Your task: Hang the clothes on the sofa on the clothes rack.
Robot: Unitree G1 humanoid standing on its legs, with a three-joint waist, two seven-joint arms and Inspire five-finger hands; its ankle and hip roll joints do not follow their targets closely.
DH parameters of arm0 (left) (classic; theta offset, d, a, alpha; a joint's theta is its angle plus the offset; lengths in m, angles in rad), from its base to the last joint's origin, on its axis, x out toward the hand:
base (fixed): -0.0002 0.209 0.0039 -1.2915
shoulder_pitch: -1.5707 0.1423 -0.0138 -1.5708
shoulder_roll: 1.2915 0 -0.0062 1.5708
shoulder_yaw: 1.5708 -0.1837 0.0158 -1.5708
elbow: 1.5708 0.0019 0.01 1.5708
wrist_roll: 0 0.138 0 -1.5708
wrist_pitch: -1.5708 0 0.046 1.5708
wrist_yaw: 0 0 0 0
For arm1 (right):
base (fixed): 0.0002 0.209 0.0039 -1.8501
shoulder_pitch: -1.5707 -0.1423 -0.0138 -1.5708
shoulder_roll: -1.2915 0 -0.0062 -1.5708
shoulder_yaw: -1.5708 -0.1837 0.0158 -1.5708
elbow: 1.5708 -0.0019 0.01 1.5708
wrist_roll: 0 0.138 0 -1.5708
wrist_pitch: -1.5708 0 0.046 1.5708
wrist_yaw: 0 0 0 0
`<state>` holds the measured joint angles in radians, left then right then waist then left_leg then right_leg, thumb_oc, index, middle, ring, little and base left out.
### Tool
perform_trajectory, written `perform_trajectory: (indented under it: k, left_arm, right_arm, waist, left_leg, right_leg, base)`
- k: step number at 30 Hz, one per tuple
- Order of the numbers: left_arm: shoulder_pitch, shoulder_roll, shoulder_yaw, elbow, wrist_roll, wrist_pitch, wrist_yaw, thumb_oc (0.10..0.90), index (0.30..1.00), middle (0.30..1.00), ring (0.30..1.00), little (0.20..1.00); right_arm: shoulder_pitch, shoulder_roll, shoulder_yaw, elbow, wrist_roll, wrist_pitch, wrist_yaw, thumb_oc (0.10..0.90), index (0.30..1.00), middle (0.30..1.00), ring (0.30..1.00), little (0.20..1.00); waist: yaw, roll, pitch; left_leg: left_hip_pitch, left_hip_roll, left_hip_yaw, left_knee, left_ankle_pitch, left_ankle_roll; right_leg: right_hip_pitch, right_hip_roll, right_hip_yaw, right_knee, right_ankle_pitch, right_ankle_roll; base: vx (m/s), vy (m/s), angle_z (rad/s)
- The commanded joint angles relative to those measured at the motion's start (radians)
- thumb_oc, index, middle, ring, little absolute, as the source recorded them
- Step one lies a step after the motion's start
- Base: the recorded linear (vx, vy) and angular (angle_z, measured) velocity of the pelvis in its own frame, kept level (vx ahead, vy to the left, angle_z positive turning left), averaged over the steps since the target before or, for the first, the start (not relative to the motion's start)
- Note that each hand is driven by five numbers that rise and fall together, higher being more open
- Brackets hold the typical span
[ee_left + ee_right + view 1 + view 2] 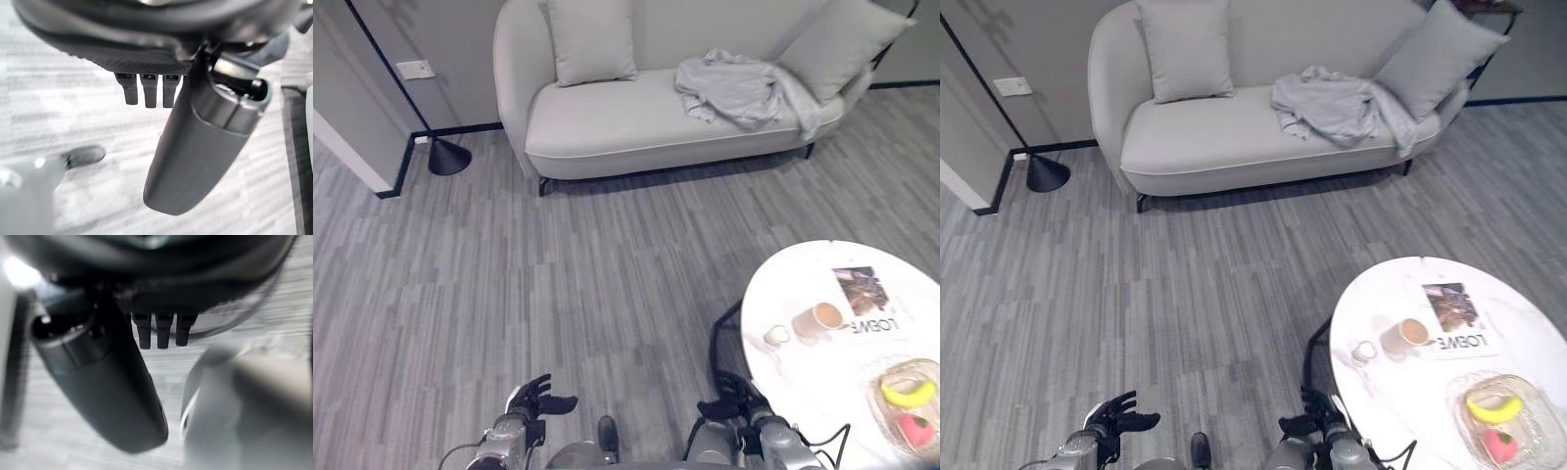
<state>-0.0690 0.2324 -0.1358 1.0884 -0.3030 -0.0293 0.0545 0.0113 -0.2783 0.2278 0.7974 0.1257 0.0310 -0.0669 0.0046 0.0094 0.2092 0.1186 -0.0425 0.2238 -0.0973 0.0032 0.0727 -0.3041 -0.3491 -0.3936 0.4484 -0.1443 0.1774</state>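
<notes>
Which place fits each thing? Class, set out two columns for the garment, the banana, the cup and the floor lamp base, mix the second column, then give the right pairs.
Things:
1. grey garment
2. banana
3. cup
4. lamp base

Places:
A. in the glass bowl on the round table
B. on the floor left of the sofa
C. crumpled on the sofa seat, by the right cushion
D. on the round table beside the magazine

Pairs: 1-C, 2-A, 3-D, 4-B

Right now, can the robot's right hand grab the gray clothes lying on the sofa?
Probably not yet. The right hand hangs open and low by the round white table, while the clothes lie on the sofa across a wide stretch of bare floor. Nothing blocks the way; the robot would likely need to walk closer.
</notes>
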Motion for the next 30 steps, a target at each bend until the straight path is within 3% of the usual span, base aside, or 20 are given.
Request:
perform_trajectory:
  k: [1,2,3,5,8,10,11,12,13,14,15,16,18,21,22,24,25,26,28,30]
  left_arm:
    - [0.02,0.032,0.037,-0.011,0.036,-0.032,-0.002,0.8,0.9,0.9,0.9,0.9]
    - [0.019,0.032,0.037,-0.011,0.036,-0.032,-0.002,0.8,0.9,0.9,0.9,0.9]
    - [0.02,0.025,0.054,0.016,0.06,-0.032,-0.006,0.8,0.9,0.9,0.9,0.9]
    - [0.028,0.019,0.065,0.032,0.081,-0.036,-0.012,0.8,0.9,0.9,0.9,0.9]
    - [0.038,0.009,0.061,0.039,0.1,-0.035,-0.018,0.8,0.9,0.9,0.9,0.9]
    - [0.038,0.004,0.062,0.044,0.096,-0.036,-0.02,0.8,0.9,0.9,0.9,0.9]
    - [0.039,-0.002,0.059,0.042,0.085,-0.034,-0.021,0.8,0.9,0.9,0.9,0.9]
    - [0.044,-0.008,0.054,0.032,0.073,-0.039,-0.021,0.8,0.9,0.9,0.9,0.9]
    - [0.045,-0.008,0.053,0.031,0.073,-0.039,-0.021,0.8,0.9,0.9,0.9,0.9]
    - [0.046,-0.01,0.047,0.017,0.058,-0.038,-0.023,0.8,0.9,0.9,0.9,0.9]
    - [0.048,-0.013,0.041,-0.002,0.04,-0.032,-0.02,0.8,0.9,0.9,0.9,0.9]
    - [0.044,-0.014,0.037,-0.002,0.03,-0.029,-0.014,0.8,0.9,0.9,0.9,0.9]
    - [0.043,-0.017,0.037,-0.004,0.014,-0.033,-0.01,0.8,0.9,0.9,0.9,0.9]
    - [0.053,-0.024,0.031,-0.019,-0.003,-0.033,-0.017,0.8,0.9,0.9,0.9,0.9]
    - [0.059,-0.028,0.028,-0.036,-0.001,-0.034,-0.014,0.8,0.9,0.9,0.9,0.9]
    - [0.059,-0.026,0.025,-0.062,0.001,-0.033,-0.016,0.8,0.9,0.9,0.9,0.9]
    - [0.06,-0.026,0.025,-0.062,0.001,-0.033,-0.016,0.8,0.9,0.9,0.9,0.9]
    - [0.062,-0.026,0.024,-0.069,0.003,-0.035,-0.015,0.8,0.9,0.9,0.9,0.9]
    - [0.081,-0.024,0.036,-0.053,0.001,-0.025,-0.018,0.8,0.9,0.9,0.9,0.9]
    - [0.104,-0.024,0.053,-0.042,0.006,-0.02,-0.021,0.8,0.9,0.9,0.9,0.9]
  right_arm:
    - [-0.029,-0.045,-0.049,-0.03,0.025,-0.039,-0.03,0.8,0.9,0.9,0.9,0.9]
    - [-0.03,-0.045,-0.049,-0.03,0.025,-0.039,-0.03,0.8,0.9,0.9,0.9,0.9]
    - [-0.019,-0.042,-0.062,-0.031,0.032,-0.038,-0.032,0.8,0.9,0.9,0.9,0.9]
    - [-0.009,-0.045,-0.066,-0.028,0.028,-0.038,-0.028,0.8,0.9,0.9,0.9,0.9]
    - [0.021,-0.057,-0.065,-0.023,0.036,-0.044,-0.018,0.8,0.9,0.9,0.9,0.9]
    - [0.025,-0.067,-0.068,-0.018,0.039,-0.047,-0.017,0.8,0.9,0.9,0.9,0.9]
    - [0.025,-0.074,-0.07,-0.013,0.04,-0.046,-0.019,0.8,0.9,0.9,0.9,0.9]
    - [0.038,-0.093,-0.075,-0.019,0.051,-0.049,-0.016,0.8,0.9,0.9,0.9,0.9]
    - [0.039,-0.093,-0.075,-0.019,0.051,-0.049,-0.016,0.8,0.9,0.9,0.9,0.9]
    - [0.043,-0.103,-0.075,-0.024,0.051,-0.048,-0.017,0.8,0.9,0.9,0.9,0.9]
    - [0.04,-0.118,-0.08,-0.018,0.043,-0.04,-0.032,0.8,0.9,0.9,0.9,0.9]
    - [0.027,-0.127,-0.083,-0.009,0.042,-0.036,-0.045,0.8,0.9,0.9,0.9,0.9]
    - [0.02,-0.126,-0.085,-0.008,0.048,-0.033,-0.049,0.8,0.9,0.9,0.9,0.9]
    - [0.017,-0.12,-0.086,-0.01,0.066,-0.036,-0.046,0.8,0.9,0.9,0.9,0.9]
    - [0.017,-0.121,-0.081,-0.005,0.063,-0.04,-0.047,0.8,0.9,0.9,0.9,0.9]
    - [0.017,-0.123,-0.079,-0.001,0.054,-0.041,-0.05,0.8,0.9,0.9,0.9,0.9]
    - [0.017,-0.123,-0.079,-0.001,0.054,-0.041,-0.05,0.8,0.9,0.9,0.9,0.9]
    - [0.014,-0.124,-0.076,0.013,0.048,-0.043,-0.053,0.8,0.9,0.9,0.9,0.9]
    - [0.016,-0.112,-0.059,0.04,0.021,-0.034,-0.041,0.8,0.9,0.9,0.9,0.9]
    - [0.021,-0.101,-0.046,0.042,0.005,-0.031,-0.03,0.8,0.9,0.9,0.9,0.9]
  waist:
    - [-0.016,-0.051,0.038]
    - [-0.016,-0.051,0.038]
    - [-0.035,-0.064,0.036]
    - [-0.049,-0.068,0.03]
    - [-0.048,-0.064,0.008]
    - [-0.055,-0.068,0.004]
    - [-0.055,-0.059,0.002]
    - [-0.058,-0.041,-0.002]
    - [-0.059,-0.038,-0.002]
    - [-0.057,-0.038,0.003]
    - [-0.041,-0.046,0.025]
    - [-0.028,-0.068,0.041]
    - [-0.022,-0.07,0.044]
    - [0.008,-0.074,0.041]
    - [0.018,-0.077,0.037]
    - [0.028,-0.058,0.029]
    - [0.028,-0.059,0.03]
    - [0.037,-0.054,0.028]
    - [0.051,-0.032,0.001]
    - [0.065,-0.034,-0.027]
  left_leg:
    - [0.04,0.044,0.045,0.01,-0.116,-0.089]
    - [0.041,0.044,0.045,0.01,-0.116,-0.089]
    - [0.081,0.037,0.039,0.01,-0.151,-0.108]
    - [0.111,0.035,0.029,0.01,-0.175,-0.117]
    - [0.145,0.033,-0.005,0.01,-0.204,-0.117]
    - [0.156,0.034,-0.015,0.01,-0.175,-0.123]
    - [0.15,0.05,-0.019,0.069,-0.15,-0.137]
    - [0.107,0.121,0.002,0.293,-0.1,-0.184]
    - [0.103,0.125,0.001,0.301,-0.105,-0.186]
    - [0.04,0.163,0.007,0.469,-0.051,-0.203]
    - [-0.08,0.194,-0.017,0.754,0.053,-0.227]
    - [-0.163,0.193,-0.014,0.852,0.08,-0.217]
    - [-0.2,0.207,0.001,0.858,0.06,-0.203]
    - [-0.277,0.222,0.029,0.663,-0.008,-0.184]
    - [-0.291,0.22,0.058,0.429,0.003,-0.178]
    - [-0.29,0.222,0.067,0.157,0.103,-0.199]
    - [-0.283,0.219,0.069,0.144,0.11,-0.199]
    - [-0.3,0.22,0.066,0.031,0.141,-0.203]
    - [-0.353,0.254,0.052,0.01,0.186,-0.225]
    - [-0.327,0.237,0.053,0.01,0.227,-0.218]
  right_leg:
    - [0.113,0.101,0.017,-0.364,0.273,0.007]
    - [0.115,0.101,0.017,-0.365,0.274,0.007]
    - [0.081,0.134,0.005,-0.513,0.324,0.036]
    - [0.045,0.138,0.007,-0.536,0.344,0.055]
    - [0.079,0.164,0.016,-0.536,0.335,0.031]
    - [0.094,0.17,0.02,-0.536,0.351,0.015]
    - [0.113,0.18,0.022,-0.536,0.351,0.006]
    - [0.179,0.214,0.014,-0.532,0.297,-0.028]
    - [0.18,0.217,0.012,-0.532,0.295,-0.029]
    - [0.217,0.23,0.01,-0.536,0.258,-0.059]
    - [0.287,0.254,0.016,-0.536,0.194,-0.103]
    - [0.306,0.243,0.011,-0.536,0.175,-0.124]
    - [0.328,0.251,0.022,-0.536,0.159,-0.131]
    - [0.393,0.264,0.058,-0.536,0.108,-0.118]
    - [0.416,0.252,0.053,-0.536,0.089,-0.103]
    - [0.452,0.264,0.042,-0.536,0.065,-0.094]
    - [0.454,0.263,0.042,-0.536,0.065,-0.093]
    - [0.477,0.267,0.037,-0.536,0.046,-0.09]
    - [0.55,0.302,0.083,-0.536,0.013,-0.086]
    - [0.601,0.288,0.116,-0.536,-0.009,-0.079]
  base:
    - [0.29,-0.088,-0.04]
    - [0.31,-0.085,0.13]
    - [0.45,-0.119,0.34]
    - [0.47,-0.121,0.44]
    - [0.49,-0.199,0.26]
    - [0.29,-0.177,0.54]
    - [0.47,-0.308,1.09]
    - [0.47,-0.313,1.0]
    - [0.45,-0.363,0.83]
    - [0.3,-0.355,0.26]
    - [0.33,-0.459,-0.01]
    - [0.32,-0.393,0.03]
    - [0.18,-0.133,-0.2]
    - [0.42,-0.047,-0.73]
    - [0.52,0.069,-0.65]
    - [0.42,0.073,-0.48]
    - [0.32,0.056,-0.35]
    - [0.66,0.071,-0.45]
    - [0.85,0.123,-0.53]
    - [0.63,0.174,-0.59]
